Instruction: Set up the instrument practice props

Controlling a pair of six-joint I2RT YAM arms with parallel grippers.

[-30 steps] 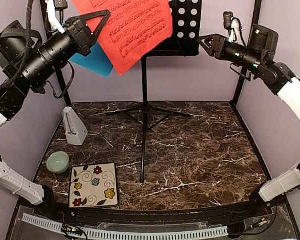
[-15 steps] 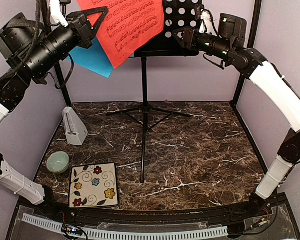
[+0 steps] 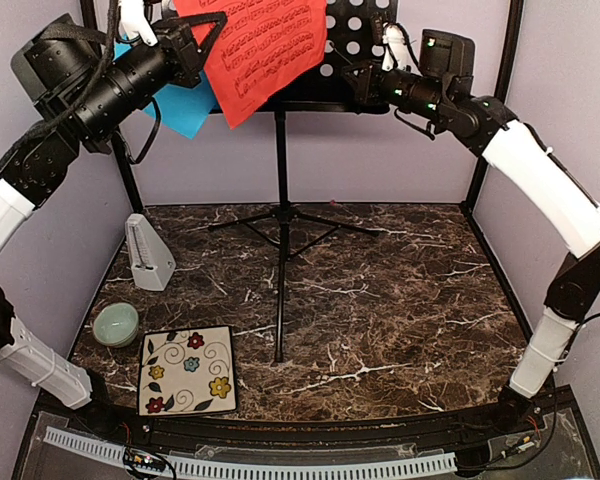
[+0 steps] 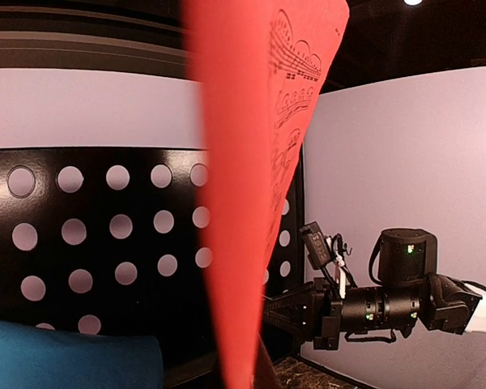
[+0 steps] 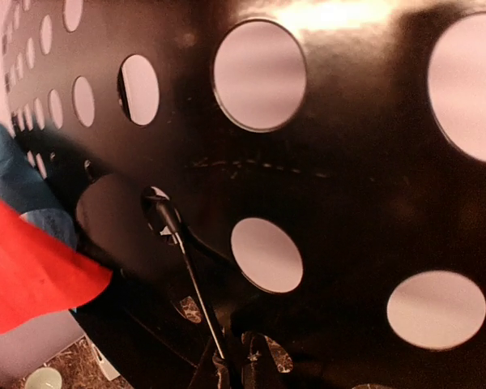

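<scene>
Lilac walls are closing in a dark marble tabletop, and the two arms are reaching high over its far side. On it the black music stand is standing on thin tripod legs, its perforated desk up at the top of the overhead view. The red sheet is hanging slantwise across the desk's left part, with the blue sheet lying just behind it and sticking out to the left.

The left gripper is pinching the red sheet at its left edge; I cannot tell whether the blue one is caught in the same pinch. The right gripper is closing on a thin black-tipped rod in front of the desk.

The overhead camera is showing the floral tile near the front left, the whitish metronome standing upright by the left wall, and the pale green bowl between them.

The left wrist camera is looking along the red sheet toward the right gripper, whose wrist is showing small green lights. The right wrist camera is filling up with the holed panel and the thin rod in front of it.

Black staves and notes are showing on the red sheet; any words are too small to read.
</scene>
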